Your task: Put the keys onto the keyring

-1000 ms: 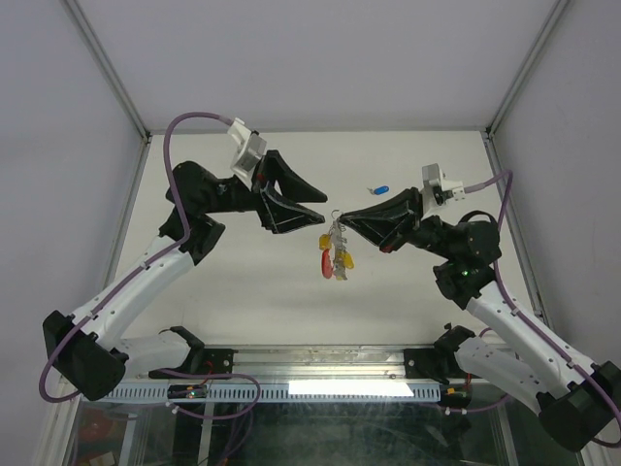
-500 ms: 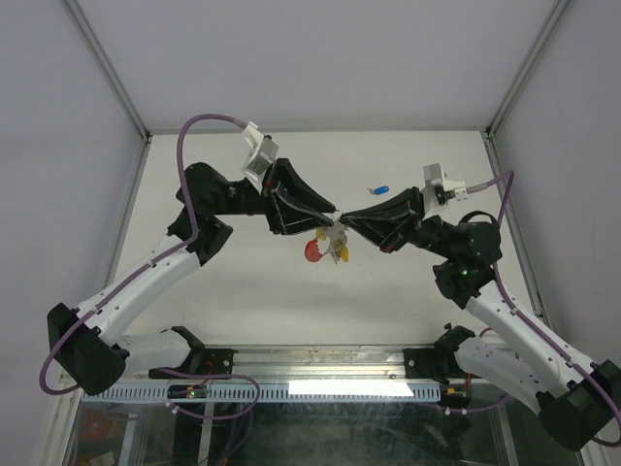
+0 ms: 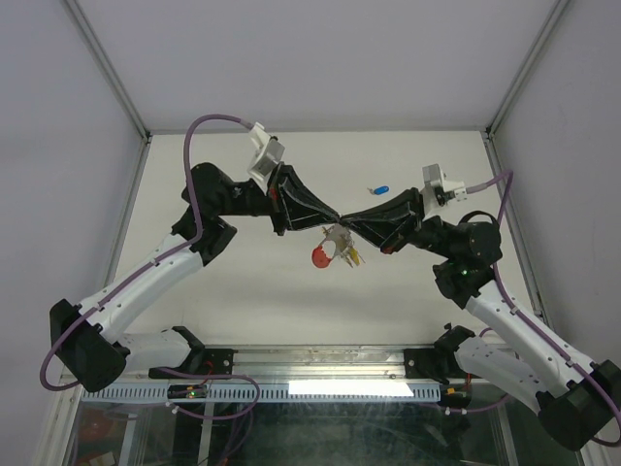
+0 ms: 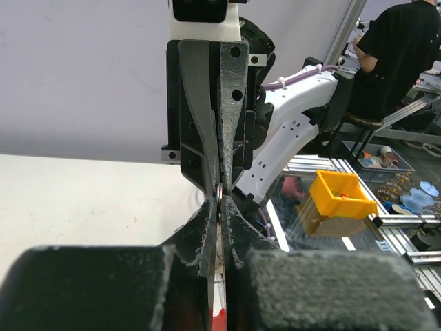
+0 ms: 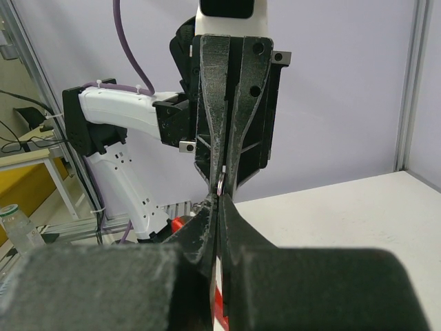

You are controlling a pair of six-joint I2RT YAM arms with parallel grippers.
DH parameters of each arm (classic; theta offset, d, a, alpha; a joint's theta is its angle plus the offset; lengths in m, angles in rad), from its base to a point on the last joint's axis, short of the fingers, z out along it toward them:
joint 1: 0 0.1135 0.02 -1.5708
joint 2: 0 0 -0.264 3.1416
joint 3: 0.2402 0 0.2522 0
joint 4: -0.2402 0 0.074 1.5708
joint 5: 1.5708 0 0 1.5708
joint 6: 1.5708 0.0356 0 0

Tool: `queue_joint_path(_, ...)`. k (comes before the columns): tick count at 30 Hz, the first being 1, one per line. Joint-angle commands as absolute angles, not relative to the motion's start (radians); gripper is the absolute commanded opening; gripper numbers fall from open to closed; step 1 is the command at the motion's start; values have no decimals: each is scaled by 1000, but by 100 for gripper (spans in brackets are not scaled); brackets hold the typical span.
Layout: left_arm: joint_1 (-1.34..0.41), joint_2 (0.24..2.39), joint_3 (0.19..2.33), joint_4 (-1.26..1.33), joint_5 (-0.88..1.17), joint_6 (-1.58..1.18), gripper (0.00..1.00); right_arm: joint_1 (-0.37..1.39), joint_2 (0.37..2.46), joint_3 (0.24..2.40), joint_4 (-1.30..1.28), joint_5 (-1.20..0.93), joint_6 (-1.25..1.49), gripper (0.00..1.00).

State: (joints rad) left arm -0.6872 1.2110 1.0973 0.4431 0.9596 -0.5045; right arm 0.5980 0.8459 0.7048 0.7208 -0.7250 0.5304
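My left gripper [image 3: 333, 219] and right gripper [image 3: 345, 221] meet tip to tip above the table's middle, both shut on the thin silvery keyring [image 4: 219, 192], which also shows in the right wrist view [image 5: 219, 185]. A bunch of keys [image 3: 337, 249] with red and yellow heads hangs from the ring just below the tips. The red head [image 3: 319, 257] swings to the left. One loose blue key [image 3: 379, 189] lies on the table behind the right gripper. Red shows between my fingers at the bottom of both wrist views.
The white table [image 3: 243, 282] is walled by a metal frame. An aluminium rail [image 3: 320, 388] runs along the near edge by the arm bases. Outside the cell, a yellow bin [image 4: 337, 203] and a person [image 4: 400, 55] show in the left wrist view.
My left gripper moved right and closed on the keyring beside the right gripper's tips. The hanging keys swung, and the red head rose to the left.
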Motion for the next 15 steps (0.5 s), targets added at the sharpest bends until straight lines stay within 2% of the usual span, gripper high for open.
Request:
queue_joint_path(1,-701,1206,1148,433,957,-466,0,597,839,746,770,-707,522,0)
queue_joint_path(4,-702,1199,1172,322,941,-395,0,598,829,751,735,-706,505,0)
queue_joint_path(7,-702,1191,1241,119,896,-250,0,598,797,768,636,-701,472,5)
queue_joint_path(8,-702,1190,1262,44,869,-200,0,598,781,776,587,-690,427,11)
queue_joint_path(9,-703,1189,1283,-27,840,-154,0,598,765,782,540,-677,393,21)
queue_joint_path(10,-703,1190,1301,-87,805,-109,0,597,749,785,499,-663,367,25)
queue_joint_path(12,-703,1196,1335,-205,740,-35,0,598,716,790,406,-636,327,30)
queue_joint_path(15,-703,1215,1374,-343,664,46,0,597,669,789,308,-636,327,30)
